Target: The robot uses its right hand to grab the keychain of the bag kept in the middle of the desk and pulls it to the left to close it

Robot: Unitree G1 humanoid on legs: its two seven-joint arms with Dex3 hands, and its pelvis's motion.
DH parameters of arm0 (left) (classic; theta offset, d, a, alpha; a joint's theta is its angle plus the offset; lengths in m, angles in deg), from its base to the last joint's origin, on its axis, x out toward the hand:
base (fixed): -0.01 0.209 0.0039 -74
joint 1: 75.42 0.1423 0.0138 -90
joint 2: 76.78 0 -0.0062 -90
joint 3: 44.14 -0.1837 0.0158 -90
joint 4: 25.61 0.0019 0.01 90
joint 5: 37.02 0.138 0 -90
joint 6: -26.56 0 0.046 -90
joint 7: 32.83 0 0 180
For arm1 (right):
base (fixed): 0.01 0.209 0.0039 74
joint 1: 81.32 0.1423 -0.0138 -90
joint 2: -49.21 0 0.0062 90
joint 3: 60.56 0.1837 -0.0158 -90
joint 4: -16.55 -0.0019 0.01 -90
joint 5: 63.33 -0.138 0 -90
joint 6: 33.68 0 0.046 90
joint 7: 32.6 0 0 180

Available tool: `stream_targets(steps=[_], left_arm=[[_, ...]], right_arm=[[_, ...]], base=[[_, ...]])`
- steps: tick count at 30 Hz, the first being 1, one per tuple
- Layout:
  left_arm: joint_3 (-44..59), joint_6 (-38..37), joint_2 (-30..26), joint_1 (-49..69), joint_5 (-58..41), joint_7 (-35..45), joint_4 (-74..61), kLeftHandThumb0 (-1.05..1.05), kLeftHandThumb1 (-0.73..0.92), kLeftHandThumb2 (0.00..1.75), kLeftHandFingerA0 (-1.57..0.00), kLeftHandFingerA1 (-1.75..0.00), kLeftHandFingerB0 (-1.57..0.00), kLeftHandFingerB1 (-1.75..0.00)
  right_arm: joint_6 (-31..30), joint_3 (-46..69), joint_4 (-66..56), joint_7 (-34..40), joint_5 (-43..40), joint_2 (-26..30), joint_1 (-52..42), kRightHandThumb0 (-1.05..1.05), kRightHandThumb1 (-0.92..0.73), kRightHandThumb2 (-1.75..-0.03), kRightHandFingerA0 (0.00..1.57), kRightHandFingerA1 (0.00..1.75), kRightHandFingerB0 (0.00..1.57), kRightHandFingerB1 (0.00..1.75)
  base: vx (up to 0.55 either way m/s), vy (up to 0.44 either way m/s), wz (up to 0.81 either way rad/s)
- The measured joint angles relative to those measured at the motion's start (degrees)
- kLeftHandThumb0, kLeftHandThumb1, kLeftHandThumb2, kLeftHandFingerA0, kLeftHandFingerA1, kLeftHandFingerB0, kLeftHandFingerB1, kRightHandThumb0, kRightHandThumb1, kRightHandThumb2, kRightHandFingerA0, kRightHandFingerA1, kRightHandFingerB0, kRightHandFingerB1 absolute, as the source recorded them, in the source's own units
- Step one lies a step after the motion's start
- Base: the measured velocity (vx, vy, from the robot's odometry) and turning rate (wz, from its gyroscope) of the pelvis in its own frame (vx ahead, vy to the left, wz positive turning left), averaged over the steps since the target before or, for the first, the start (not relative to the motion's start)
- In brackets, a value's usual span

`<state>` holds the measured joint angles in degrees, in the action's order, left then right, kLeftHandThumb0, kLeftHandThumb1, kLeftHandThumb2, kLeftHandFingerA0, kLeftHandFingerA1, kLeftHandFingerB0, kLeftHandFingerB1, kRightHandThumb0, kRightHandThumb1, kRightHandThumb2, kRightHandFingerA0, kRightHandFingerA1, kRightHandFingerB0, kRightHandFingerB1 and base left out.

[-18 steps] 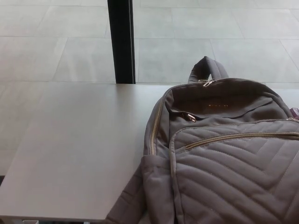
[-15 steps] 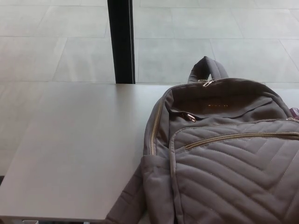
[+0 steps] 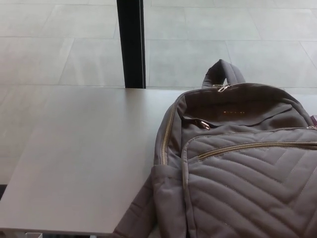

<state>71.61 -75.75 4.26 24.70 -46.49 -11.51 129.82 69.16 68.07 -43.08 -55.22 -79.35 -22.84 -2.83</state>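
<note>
A grey quilted backpack [image 3: 242, 178] lies on the pale desk [image 3: 84, 158], filling the right half of the head view. Its main compartment is zipped shut at the top, above a dark, sunken front panel. A gold zipper pull [image 3: 203, 124] sits at the left end of that panel, and another gold pull [image 3: 220, 88] lies by the carry handle [image 3: 224, 72]. A gold front-pocket zipper [image 3: 257, 148] runs across the quilted panel. Neither of my hands shows.
A black vertical post [image 3: 131, 43] stands behind the desk's far edge. Beyond it lies a tiled floor [image 3: 59, 44]. The desk's near edge runs along the bottom left, and the bag's lower corner hangs over it.
The whole picture has shifted slightly to the right, so the camera moved. The bag itself has not moved.
</note>
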Motion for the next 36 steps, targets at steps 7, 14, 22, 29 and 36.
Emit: stream_targets(steps=[7,14,22,29,36], left_arm=[[-0.08,0.0,0.02,-0.22,0.0,0.0,0.12,-0.77,0.51,0.91,-0.55,-0.61,-0.41,-0.49],[-0.32,-0.51,-0.11,-0.11,-0.05,0.16,0.39,-0.8,0.54,0.91,-0.52,-0.6,-0.4,-0.49],[-0.59,-1.08,-0.24,-0.02,-0.18,0.41,0.65,-0.7,0.63,0.59,-0.57,-0.53,-0.44,-0.36],[-0.84,-1.42,-0.24,-0.05,-0.2,0.52,0.64,-0.81,0.53,0.91,-0.54,-0.61,-0.42,-0.49],[-1.17,-1.52,-0.48,-0.03,-0.31,0.66,0.69,-0.79,0.54,0.92,-0.54,-0.61,-0.42,-0.49]], right_arm=[[-0.69,-2.38,-13.42,-1.34,-0.35,-0.03,-0.23,-0.65,-0.58,-0.89,0.18,0.48,0.06,0.36],[-0.97,-11.73,-25.97,-4.79,1.32,0.47,-5.99,-0.52,-0.67,-0.62,0.25,0.39,0.11,0.21],[-0.05,-16.25,-25.13,-5.8,4.89,3.6,-8.51,-0.46,-0.65,-0.61,0.27,0.4,0.14,0.27],[2.68,-19.42,-23.54,-4.92,9.33,6.76,-7.9,-0.42,-0.65,-0.6,0.25,0.39,0.17,0.27],[3.1,-20.83,-23.27,-4.13,12.02,8.23,-6.26,-0.42,-0.68,-0.61,0.28,0.4,0.19,0.28]], base=[[0.0,0.0,0.0],[0.0,0.0,0.0],[0.0,0.0,0.0],[0.0,0.0,0.0],[0.0,0.0,0.0]])
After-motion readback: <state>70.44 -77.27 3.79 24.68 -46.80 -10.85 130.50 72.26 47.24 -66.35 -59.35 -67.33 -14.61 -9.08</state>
